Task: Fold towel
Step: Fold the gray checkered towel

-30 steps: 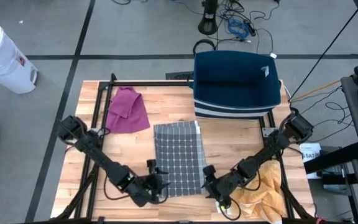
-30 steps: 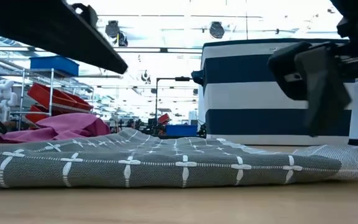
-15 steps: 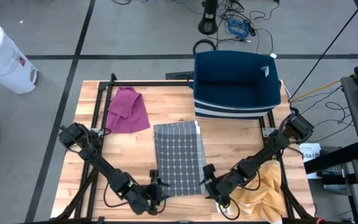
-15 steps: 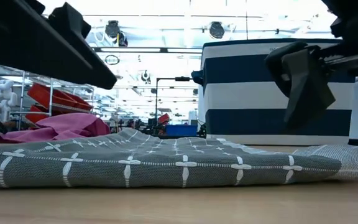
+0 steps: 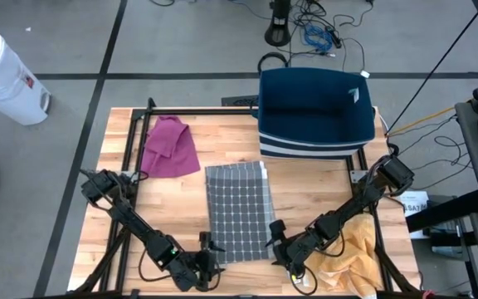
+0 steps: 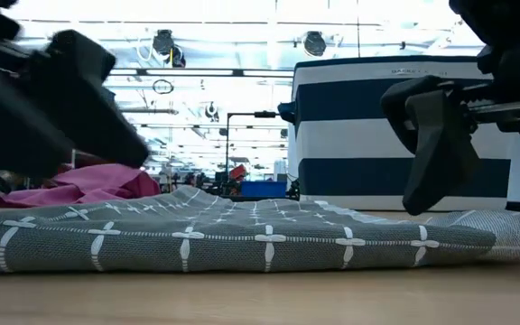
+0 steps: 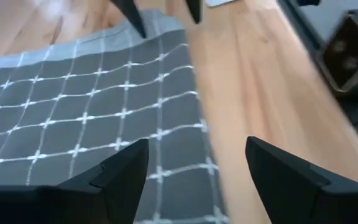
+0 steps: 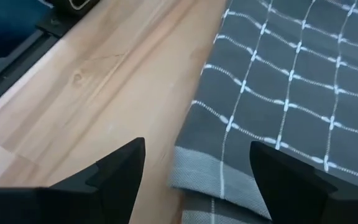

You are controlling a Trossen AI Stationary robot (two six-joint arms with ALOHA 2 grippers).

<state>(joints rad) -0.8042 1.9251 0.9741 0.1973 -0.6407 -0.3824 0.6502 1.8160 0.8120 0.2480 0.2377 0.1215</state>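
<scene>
The grey towel (image 5: pixel 239 209) with a white grid lies folded into a long strip at the table's middle, flat on the wood. Both grippers are at its near end. My left gripper (image 5: pixel 208 254) is open at the near left corner, its fingers standing astride the towel's near edge (image 7: pixel 166 186). My right gripper (image 5: pixel 275 239) is open at the near right corner (image 8: pixel 194 180), just above the cloth. In the low view, the right gripper's finger (image 6: pixel 433 144) hangs over the towel (image 6: pixel 242 236), and the left arm (image 6: pixel 52 113) is a dark blur.
A pink cloth (image 5: pixel 171 146) lies at the far left of the table. A navy and white striped bin (image 5: pixel 315 112) stands at the far right. A yellow cloth (image 5: pixel 348 257) is heaped at the near right corner. Bare wood flanks the towel on both sides.
My left gripper has moved toward the table's near edge and come down, from over the towel's near part to its near left corner. My right gripper has shifted slightly toward the towel's near right corner. The towel has stayed where it was.
</scene>
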